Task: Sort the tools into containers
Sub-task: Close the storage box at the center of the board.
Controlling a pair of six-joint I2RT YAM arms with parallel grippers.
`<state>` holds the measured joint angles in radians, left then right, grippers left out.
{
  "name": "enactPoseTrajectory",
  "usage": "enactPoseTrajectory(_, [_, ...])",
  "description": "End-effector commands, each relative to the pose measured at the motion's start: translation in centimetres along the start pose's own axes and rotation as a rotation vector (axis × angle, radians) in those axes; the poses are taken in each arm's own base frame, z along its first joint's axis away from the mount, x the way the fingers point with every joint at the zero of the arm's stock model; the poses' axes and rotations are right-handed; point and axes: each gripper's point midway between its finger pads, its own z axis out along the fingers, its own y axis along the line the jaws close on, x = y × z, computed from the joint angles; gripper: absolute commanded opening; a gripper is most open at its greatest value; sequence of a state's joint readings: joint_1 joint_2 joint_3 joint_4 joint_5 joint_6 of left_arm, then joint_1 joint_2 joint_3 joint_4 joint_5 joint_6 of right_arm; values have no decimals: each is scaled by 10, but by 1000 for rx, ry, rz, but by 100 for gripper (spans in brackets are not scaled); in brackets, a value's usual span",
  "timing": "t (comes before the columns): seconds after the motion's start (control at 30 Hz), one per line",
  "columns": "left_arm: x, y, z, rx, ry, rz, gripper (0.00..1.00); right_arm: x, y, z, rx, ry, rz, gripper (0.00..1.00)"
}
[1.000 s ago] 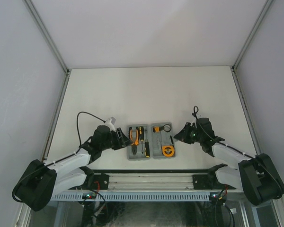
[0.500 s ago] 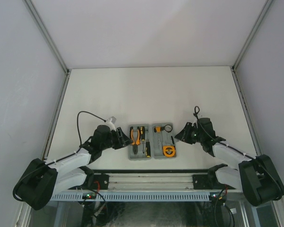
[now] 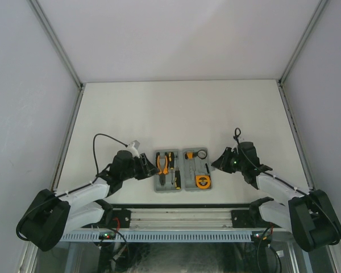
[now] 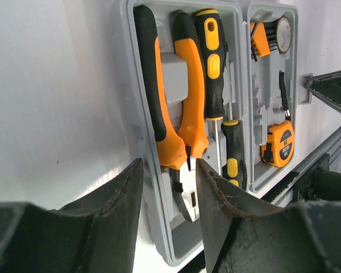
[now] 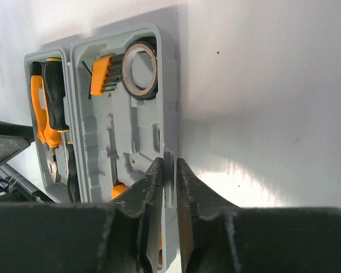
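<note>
We hold our left hand (image 4: 169, 170) open beside the grey tool case (image 5: 111, 142); our right hand (image 5: 169, 165) pinches its rim

**Top view.** Bright, even, diffuse light. White tabletop (image 3: 176, 108) without glare. Faint soft shadows along the near edge only. Walls show a cool lilac cast. Focus sharp to all corners.

**Left wrist view.** Tool case (image 4: 125, 96) crisp, its colours saturated. Left gripper's fingers (image 4: 111, 210) dark and soft in the foreground. Pale glare streak on the tabletop beside them.

**Right wrist view.** Right gripper's fingers (image 5: 142, 199) blurred. Bright glare patch on the tabletop toward the right edge. Soft grey shadow along that side of the case.
</note>
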<state>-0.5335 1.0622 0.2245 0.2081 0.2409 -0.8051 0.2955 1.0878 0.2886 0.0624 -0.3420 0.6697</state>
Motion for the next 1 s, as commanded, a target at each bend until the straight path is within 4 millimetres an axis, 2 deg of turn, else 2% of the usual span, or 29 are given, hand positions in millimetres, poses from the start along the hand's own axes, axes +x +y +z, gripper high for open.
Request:
enactPoseTrajectory(0.0, [-11, -14, 0, 48, -26, 4, 46, -7, 5, -1, -21, -21, -23, 11])
enactPoseTrajectory(0.17, [-12, -31, 0, 126, -10, 39, 50, -4, 4, 2, -23, -6, -18, 0])
enactPoseTrajectory(0.27, [-10, -38, 3, 146, 16, 63, 50, -2, 3, 4, -24, 3, -10, 0])
enactPoseTrajectory(0.4, [-9, -45, 6, 165, 33, 70, 44, 0, 4, 5, -27, 10, -9, 0])
enactPoseTrajectory(0.6, [-18, -62, 0, 214, 3, 70, 27, 6, 4, 8, -13, 23, -19, 0])
enactPoseTrajectory(0.77, [-30, -73, -12, 227, -42, 78, 21, 11, 7, 10, -18, 33, -23, 0])
enactPoseTrajectory(0.97, [-40, -86, -21, 248, -64, 89, 20, 17, 11, 14, -26, 49, -28, 0])
